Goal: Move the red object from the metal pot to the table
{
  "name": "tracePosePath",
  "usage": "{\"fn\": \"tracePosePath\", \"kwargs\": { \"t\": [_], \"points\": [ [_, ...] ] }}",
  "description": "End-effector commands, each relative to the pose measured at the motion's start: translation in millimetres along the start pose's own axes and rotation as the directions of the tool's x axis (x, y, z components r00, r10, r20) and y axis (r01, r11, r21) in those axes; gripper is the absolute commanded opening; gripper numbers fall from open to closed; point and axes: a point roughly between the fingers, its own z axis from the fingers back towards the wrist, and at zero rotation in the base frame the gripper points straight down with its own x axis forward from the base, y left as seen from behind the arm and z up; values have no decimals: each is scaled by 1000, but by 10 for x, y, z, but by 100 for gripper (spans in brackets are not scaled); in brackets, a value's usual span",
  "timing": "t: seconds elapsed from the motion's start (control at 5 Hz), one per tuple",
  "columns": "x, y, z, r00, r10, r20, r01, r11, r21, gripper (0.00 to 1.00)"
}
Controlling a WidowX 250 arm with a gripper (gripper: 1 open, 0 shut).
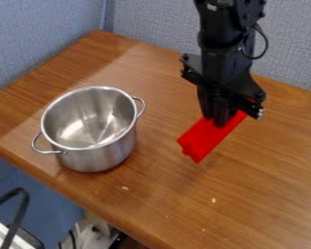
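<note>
The red object (204, 137), a bright red elongated block, slants down from my gripper (221, 116), whose fingers are shut on its upper end. Its lower end hangs just above the brown wood-grain table (145, 73), or touches it; I cannot tell which. The shiny metal pot (90, 127) stands on the table to the left of the block, and nothing shows inside it. The black arm comes down from the top of the view.
The table's front edge runs diagonally below the pot and the block. A blue partition wall stands behind the table. Cables and dark floor show at the bottom left.
</note>
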Motion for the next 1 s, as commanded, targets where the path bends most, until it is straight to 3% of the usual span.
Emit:
{"fn": "tracePosePath", "kwargs": {
  "t": [0.0,0.4,0.8],
  "points": [
    [131,22,104,998,29,49,-31,999,22,0],
    [222,-1,77,996,76,48,-78,996,44,0],
    [49,42,178,982,180,60,-184,980,78,0]
  ]
}}
